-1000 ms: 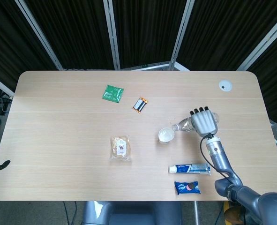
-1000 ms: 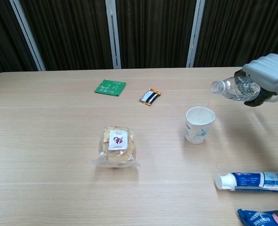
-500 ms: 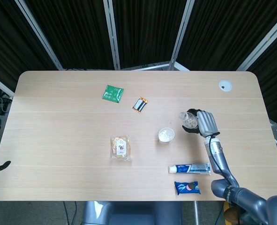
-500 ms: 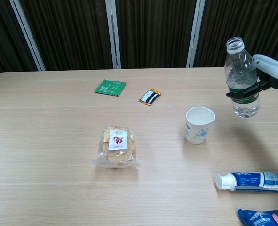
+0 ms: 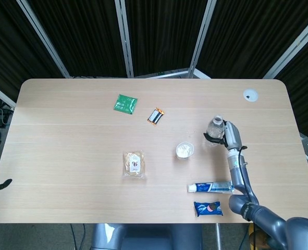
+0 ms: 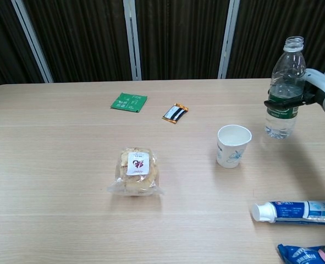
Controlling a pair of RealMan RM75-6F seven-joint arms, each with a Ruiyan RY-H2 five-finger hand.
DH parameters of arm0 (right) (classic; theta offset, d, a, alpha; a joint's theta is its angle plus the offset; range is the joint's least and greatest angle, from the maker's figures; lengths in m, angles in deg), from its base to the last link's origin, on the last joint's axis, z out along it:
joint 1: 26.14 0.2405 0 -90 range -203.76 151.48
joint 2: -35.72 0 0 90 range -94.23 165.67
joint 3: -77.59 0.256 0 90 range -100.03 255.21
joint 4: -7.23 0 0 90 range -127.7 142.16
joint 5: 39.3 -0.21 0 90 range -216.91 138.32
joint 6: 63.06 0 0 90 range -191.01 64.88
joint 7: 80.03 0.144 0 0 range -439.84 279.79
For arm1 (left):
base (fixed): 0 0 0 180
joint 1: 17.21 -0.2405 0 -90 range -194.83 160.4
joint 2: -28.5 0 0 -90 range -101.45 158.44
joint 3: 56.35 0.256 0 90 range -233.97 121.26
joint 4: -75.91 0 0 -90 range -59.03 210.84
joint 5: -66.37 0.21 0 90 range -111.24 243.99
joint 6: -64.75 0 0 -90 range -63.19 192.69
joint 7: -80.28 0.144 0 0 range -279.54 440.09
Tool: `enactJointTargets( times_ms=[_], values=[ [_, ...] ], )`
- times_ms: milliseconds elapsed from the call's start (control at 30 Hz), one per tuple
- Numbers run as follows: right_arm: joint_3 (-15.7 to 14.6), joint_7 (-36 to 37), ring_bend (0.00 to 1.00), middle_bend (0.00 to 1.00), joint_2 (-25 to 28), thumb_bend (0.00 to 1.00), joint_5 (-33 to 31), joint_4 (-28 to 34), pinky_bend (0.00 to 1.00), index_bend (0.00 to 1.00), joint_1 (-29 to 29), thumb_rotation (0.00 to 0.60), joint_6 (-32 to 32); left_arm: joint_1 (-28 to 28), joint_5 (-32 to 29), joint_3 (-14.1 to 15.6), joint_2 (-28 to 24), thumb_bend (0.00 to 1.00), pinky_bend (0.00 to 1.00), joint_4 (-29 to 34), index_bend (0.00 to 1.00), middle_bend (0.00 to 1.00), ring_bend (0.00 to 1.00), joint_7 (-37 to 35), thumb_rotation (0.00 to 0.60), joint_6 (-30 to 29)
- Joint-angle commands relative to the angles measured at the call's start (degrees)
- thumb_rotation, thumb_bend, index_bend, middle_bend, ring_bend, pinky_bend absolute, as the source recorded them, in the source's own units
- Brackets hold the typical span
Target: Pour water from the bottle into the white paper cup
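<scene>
Your right hand grips the clear plastic water bottle around its middle, at the green label, and the bottle is upright and uncapped. Its base sits at or just above the light wooden bench; whether it is actually resting there cannot be told from either view. The white paper cup with a blue flower print stands upright on the bench, to the left of the bottle and nearer the robot, near but clearly apart from it.

Judging from the upright bottle off to the side of the cup, the pour looks either finished or not begun; the chest view does not show whether there is water inside the cup. If it is done, all you have left is to set the bottle down and let go. Your left hand appears only at the far left edge of the head view.
</scene>
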Motion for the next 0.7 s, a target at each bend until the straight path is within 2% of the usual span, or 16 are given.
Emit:
enactJointTargets(
  times_ms=[33, 233, 467, 700],
  values=[
    [0.6, 2.0, 0.49, 0.64, -2.4, 0.55, -0.1, -3.9, 0.46, 0.51, 1.2, 0.600, -0.6, 0.1, -0.1, 0.0, 0.0, 0.00, 0.00, 0.0, 0.00, 0.00, 0.00, -0.1, 0.600, 0.1],
    [1.3, 3.6, 0.45, 0.59, -4.3, 0.43, -0.8, -7.9, 0.46, 0.48, 1.9, 0.600, -1.7, 0.1, -0.3, 0.0, 0.0, 0.00, 0.00, -0.1, 0.00, 0.00, 0.00, 0.1, 0.600, 0.3],
    [1.9, 7.2, 0.41, 0.53, -5.1, 0.27, -1.2, -11.5, 0.41, 0.29, 2.5, 0.600, -4.0, 0.2, -0.3, 0.2, -0.1, 0.00, 0.00, 0.2, 0.00, 0.00, 0.00, 0.2, 0.600, 0.7],
    [1.1, 12.0, 0.35, 0.43, -4.6, 0.06, 0.3, -12.7, 0.38, 0.21, 2.2, 0.600, -5.1, 0.3, -0.3, 0.4, -0.2, 0.00, 0.00, 0.4, 0.00, 0.00, 0.00, 0.4, 0.600, 1.0]
  ],
)
